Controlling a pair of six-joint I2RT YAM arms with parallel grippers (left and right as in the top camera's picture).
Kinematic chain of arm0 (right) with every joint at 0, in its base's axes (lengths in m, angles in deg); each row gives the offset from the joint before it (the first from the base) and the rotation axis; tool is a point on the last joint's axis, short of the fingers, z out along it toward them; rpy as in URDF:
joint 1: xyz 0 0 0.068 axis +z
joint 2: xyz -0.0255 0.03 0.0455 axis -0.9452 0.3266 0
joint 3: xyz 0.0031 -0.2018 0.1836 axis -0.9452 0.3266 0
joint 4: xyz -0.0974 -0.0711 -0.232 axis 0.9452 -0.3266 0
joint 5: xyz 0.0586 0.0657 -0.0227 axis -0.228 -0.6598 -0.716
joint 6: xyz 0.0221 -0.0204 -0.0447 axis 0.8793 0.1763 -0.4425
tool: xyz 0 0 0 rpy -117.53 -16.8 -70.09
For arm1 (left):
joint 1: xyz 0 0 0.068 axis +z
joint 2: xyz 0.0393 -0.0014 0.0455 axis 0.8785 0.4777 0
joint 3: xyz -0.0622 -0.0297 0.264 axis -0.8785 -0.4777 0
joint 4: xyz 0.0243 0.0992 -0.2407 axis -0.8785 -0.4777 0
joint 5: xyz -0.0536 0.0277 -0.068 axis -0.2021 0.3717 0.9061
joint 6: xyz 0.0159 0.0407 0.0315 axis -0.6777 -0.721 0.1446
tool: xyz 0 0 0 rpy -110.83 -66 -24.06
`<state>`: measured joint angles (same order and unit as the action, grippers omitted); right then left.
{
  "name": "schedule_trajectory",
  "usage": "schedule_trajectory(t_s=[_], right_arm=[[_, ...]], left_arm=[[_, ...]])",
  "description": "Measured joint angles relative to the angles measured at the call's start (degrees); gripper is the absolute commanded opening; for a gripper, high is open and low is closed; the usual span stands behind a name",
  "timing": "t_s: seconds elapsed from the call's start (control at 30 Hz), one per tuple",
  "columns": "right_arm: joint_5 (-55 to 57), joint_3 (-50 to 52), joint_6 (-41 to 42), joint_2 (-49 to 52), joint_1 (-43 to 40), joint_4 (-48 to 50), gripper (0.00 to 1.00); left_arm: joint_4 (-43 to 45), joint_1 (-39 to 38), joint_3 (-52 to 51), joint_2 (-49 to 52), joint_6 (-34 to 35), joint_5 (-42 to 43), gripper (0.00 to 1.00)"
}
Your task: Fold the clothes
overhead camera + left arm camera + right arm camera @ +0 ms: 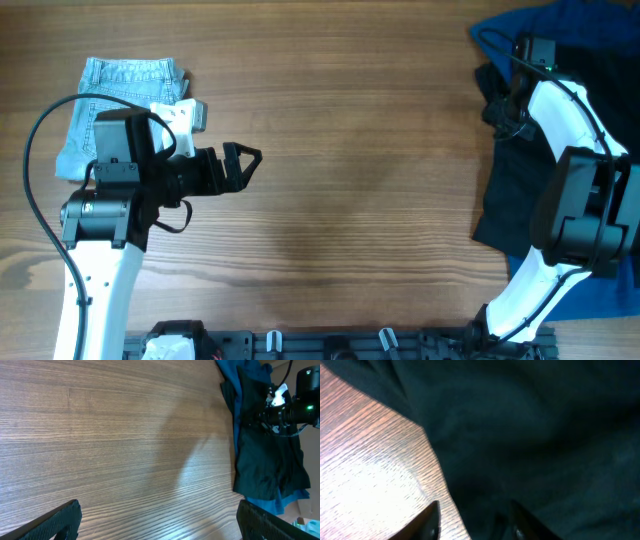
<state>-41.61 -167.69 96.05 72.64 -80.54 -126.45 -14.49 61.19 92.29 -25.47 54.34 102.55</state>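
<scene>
The black shorts [508,195] lie crumpled at the table's right side, on top of a royal-blue garment [590,40]. My right gripper [497,105] is low over their upper left edge. In the right wrist view the black shorts [530,435] fill most of the frame. The right gripper [475,527] is open, with one finger over the wood and the other over the fabric, straddling the shorts' edge. The light-blue denim shorts [115,85] lie folded at the far left. My left gripper [240,165] is open and empty above bare wood; it also shows in the left wrist view [157,530].
The left wrist view shows the black shorts [265,460], the blue garment [232,380] and the right arm's wrist [285,407] far across the wooden table [360,150]. A rail with clips [330,342] runs along the front edge.
</scene>
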Motion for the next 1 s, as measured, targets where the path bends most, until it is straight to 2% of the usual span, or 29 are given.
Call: schedule_trajectory(t_s=[0.1, 0.3, 0.43, 0.6, 0.77, 0.8, 0.87, 0.9, 0.93, 0.97, 1.0], right_arm=[[0.22, 0.0, 0.76, 0.46, -0.11, 0.15, 0.04], [0.22, 0.0, 0.48, 1.18, -0.11, 0.15, 0.04], [-4.61, -0.02, -4.13, 0.94, -0.28, 1.6, 0.04], [-24.39, -0.02, -14.19, -3.1, -0.31, 5.42, 0.04], [-34.1, -0.04, -18.49, -4.22, 1.86, 5.51, 0.05], [-37.83, -0.04, -20.7, -4.22, 2.47, 5.2, 0.07], [-45.68, -0.04, -25.46, -4.22, 3.13, 3.41, 0.24], [-57.33, -0.09, -32.17, -4.22, 3.67, 0.48, 0.23], [-63.32, -0.2, -35.93, -4.22, 3.85, -1.62, 0.2], [-69.42, -0.17, -38.91, -4.22, 3.96, -3.48, 0.04], [-73.4, -0.17, -41.22, -4.22, 3.96, -4.28, 0.04]], left_arm=[[0.0, 0.0, 0.0, 0.0, 0.0, 0.0, 1.0], [0.0, 0.0, 0.0, 0.0, 0.0, 0.0, 1.0], [0.02, 0.0, 0.0, 0.0, 0.0, 0.0, 1.0], [0.02, 0.0, 0.0, 0.0, 0.0, 0.0, 1.0], [0.02, 0.0, 0.0, 0.0, 0.0, 0.0, 1.0], [0.02, 0.0, 0.0, 0.0, 0.0, 0.0, 1.0], [0.02, 0.0, 0.0, 0.0, 0.0, 0.0, 1.0], [0.02, 0.0, 0.0, 0.0, 0.0, 0.0, 1.0], [0.0, 0.0, 0.0, 0.0, 0.0, 0.0, 1.0], [0.02, 0.0, 0.0, 0.0, 0.0, -0.02, 1.0], [-0.04, 0.0, 0.0, 0.0, 0.0, 0.0, 1.0]])
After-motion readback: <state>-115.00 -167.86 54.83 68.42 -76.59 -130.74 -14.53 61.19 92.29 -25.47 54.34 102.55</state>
